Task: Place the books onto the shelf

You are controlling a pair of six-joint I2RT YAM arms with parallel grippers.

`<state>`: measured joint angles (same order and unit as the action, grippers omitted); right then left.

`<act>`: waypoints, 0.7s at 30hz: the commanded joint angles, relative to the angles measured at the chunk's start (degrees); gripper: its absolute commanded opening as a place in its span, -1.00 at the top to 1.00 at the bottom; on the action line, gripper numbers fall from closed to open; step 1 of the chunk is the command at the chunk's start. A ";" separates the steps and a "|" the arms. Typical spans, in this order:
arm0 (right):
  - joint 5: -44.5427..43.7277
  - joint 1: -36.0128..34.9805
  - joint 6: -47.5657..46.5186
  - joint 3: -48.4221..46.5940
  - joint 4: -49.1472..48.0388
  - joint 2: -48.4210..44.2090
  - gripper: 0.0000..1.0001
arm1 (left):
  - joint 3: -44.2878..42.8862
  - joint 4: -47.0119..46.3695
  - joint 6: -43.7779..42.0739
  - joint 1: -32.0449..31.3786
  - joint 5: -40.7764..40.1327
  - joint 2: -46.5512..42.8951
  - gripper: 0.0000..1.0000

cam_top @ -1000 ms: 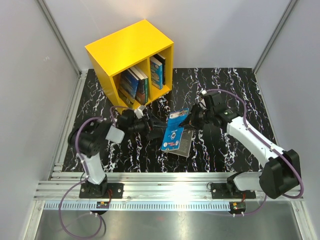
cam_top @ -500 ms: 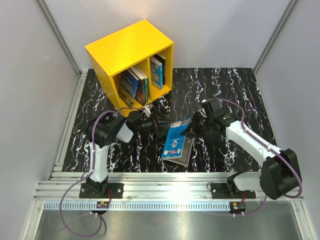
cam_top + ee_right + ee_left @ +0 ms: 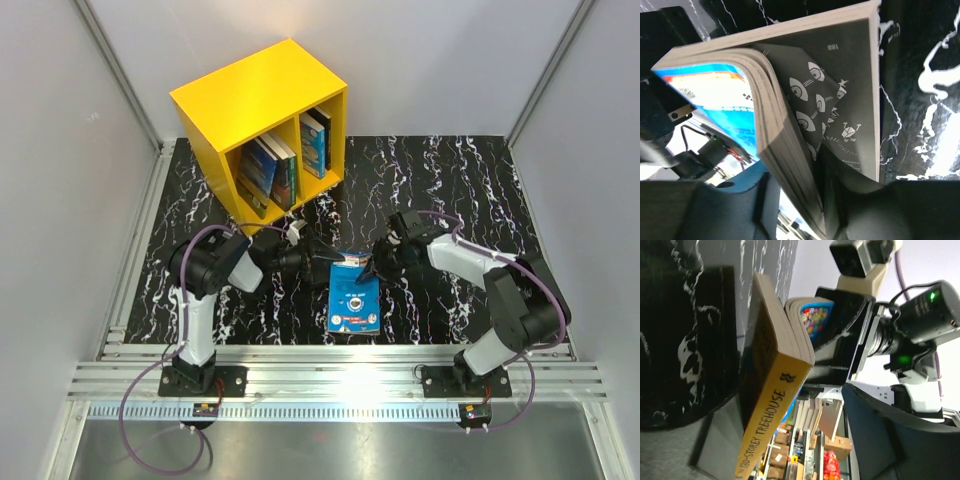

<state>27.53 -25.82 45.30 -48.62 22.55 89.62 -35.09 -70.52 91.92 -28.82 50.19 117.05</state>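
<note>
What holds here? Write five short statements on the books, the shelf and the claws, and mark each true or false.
1. The shelf holds books in both compartments. True.
2. The shelf stands at the table's near right corner. False: it stands at the far left.
3. A blue book lies on the table outside the shelf. True.
4. That book is fully closed. False: the right wrist view shows its pages splayed open.
5. The left claw reaches into the shelf. False: it is over the table by the blue book's far edge, facing the right claw.
</note>
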 commanded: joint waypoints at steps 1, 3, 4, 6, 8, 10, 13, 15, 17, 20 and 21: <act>-2.48 -0.37 -3.72 -5.08 -1.29 2.39 0.18 | -0.15 -25.10 2.21 -1.42 6.84 -3.59 -0.44; -3.62 -0.37 -4.25 -6.39 -0.40 2.75 0.17 | -1.12 -25.02 2.82 -1.68 7.55 -3.50 -0.24; -3.88 -0.45 -4.43 -6.75 0.21 2.92 0.17 | -1.64 -25.02 3.09 -1.85 8.25 -2.98 -0.18; -4.24 -0.45 -4.43 -7.28 0.22 2.92 0.16 | -3.49 -25.02 3.79 -2.73 8.69 -2.54 -0.03; -3.89 -0.37 -3.73 -7.63 -0.22 3.36 0.16 | -5.41 -24.93 4.75 -4.04 8.78 -1.48 0.01; -3.45 -0.37 -2.94 -7.72 -1.09 3.80 0.16 | -6.47 -24.93 5.02 -5.10 8.43 -0.61 0.03; -2.75 -0.37 -2.15 -7.72 -1.80 3.80 0.17 | -7.62 -24.93 5.29 -6.95 7.03 0.98 -0.05; -2.22 -0.37 -2.14 -7.81 -1.89 3.80 0.17 | -8.06 -24.75 5.20 -7.39 6.50 1.86 -0.04; -1.95 -0.37 -2.23 -7.89 -1.89 3.45 0.18 | -8.06 -24.05 4.76 -7.74 5.79 2.91 -0.24; -1.52 -0.37 -2.41 -7.63 -1.54 2.57 0.20 | -7.89 -17.76 0.73 -7.92 6.14 3.09 -0.23; -1.43 -0.37 -2.49 -7.63 -1.45 2.57 0.21 | -7.89 -15.28 -1.02 -8.01 6.32 2.74 -0.15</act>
<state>25.15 -25.17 41.19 -53.89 29.41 92.01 -40.27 -68.84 92.18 -33.36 51.42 121.51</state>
